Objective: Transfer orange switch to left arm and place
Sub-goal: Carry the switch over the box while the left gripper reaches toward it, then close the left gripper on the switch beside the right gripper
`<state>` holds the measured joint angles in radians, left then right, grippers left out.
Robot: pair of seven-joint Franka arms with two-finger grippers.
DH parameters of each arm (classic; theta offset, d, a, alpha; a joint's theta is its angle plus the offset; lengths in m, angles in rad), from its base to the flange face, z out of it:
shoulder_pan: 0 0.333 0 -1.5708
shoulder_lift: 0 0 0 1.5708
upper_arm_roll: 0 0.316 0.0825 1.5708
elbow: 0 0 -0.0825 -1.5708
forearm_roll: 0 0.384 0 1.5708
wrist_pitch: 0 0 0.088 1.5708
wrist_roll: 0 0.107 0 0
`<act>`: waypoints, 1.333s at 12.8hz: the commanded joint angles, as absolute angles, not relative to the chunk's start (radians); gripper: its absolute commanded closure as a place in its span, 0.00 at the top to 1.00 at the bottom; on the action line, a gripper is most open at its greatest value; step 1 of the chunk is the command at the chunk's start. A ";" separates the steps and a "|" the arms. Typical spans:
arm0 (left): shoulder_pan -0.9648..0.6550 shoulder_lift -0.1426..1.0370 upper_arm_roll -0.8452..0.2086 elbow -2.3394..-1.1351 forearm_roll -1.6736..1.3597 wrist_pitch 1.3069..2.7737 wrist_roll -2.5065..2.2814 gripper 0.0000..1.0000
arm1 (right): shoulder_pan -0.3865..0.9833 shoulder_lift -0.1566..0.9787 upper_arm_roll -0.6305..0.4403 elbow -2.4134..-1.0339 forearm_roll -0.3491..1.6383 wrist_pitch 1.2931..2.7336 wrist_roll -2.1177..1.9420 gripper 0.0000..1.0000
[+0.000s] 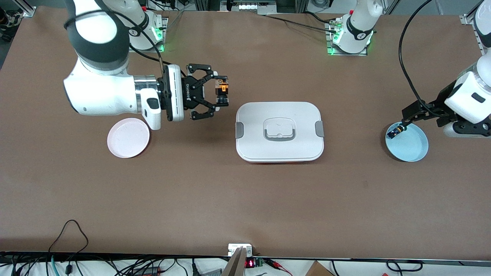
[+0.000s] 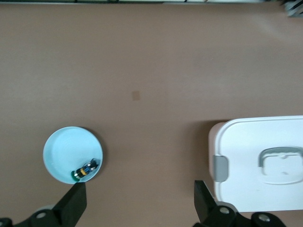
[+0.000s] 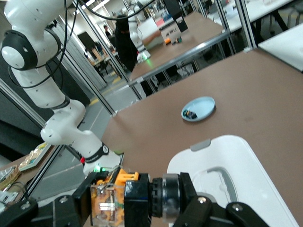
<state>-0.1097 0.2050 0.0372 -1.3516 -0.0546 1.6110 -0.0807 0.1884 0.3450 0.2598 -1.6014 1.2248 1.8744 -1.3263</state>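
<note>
Orange switch (image 1: 223,89) sits clamped in the right tool (image 1: 219,93), in the air over the tabletop (image 1: 245,199) at ten o'clock from the box (image 1: 279,132). Left tool (image 1: 407,120), fingers apart, hovers over the blue plate (image 1: 412,147).

I see a brown table (image 1: 245,199) carrying three things. The white box (image 1: 279,131) with grey side latches and a recessed handle sits flat around the middle. A pink plate (image 1: 128,137) lies toward the right arm's end, well apart from the box. A light blue plate (image 1: 407,142) lies toward the left arm's end, also well apart from the box, with a small black switch (image 1: 394,132) with blue and yellow parts resting in it near the rim.
</note>
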 commanded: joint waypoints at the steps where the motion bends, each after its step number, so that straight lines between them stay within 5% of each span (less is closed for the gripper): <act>1: -0.104 0.227 0.052 -1.314 -0.188 1.601 -0.078 1.00 | 0.209 0.365 0.258 -1.640 1.375 1.898 -1.469 0.10; 9: -0.190 0.285 0.041 -1.434 -0.242 1.603 0.061 1.00 | 0.293 0.434 0.256 -1.660 1.733 1.928 -1.744 0.10; 17: -0.228 0.258 0.041 -1.750 -1.250 1.687 -0.033 1.00 | 0.322 0.436 0.255 -1.655 1.773 2.084 -1.859 0.09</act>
<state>-0.1720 0.3114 0.0455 -1.7024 -1.1674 1.6129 0.0306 0.3254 0.4510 0.2560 -1.6520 1.7592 2.0336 -1.7913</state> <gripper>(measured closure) 0.000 0.269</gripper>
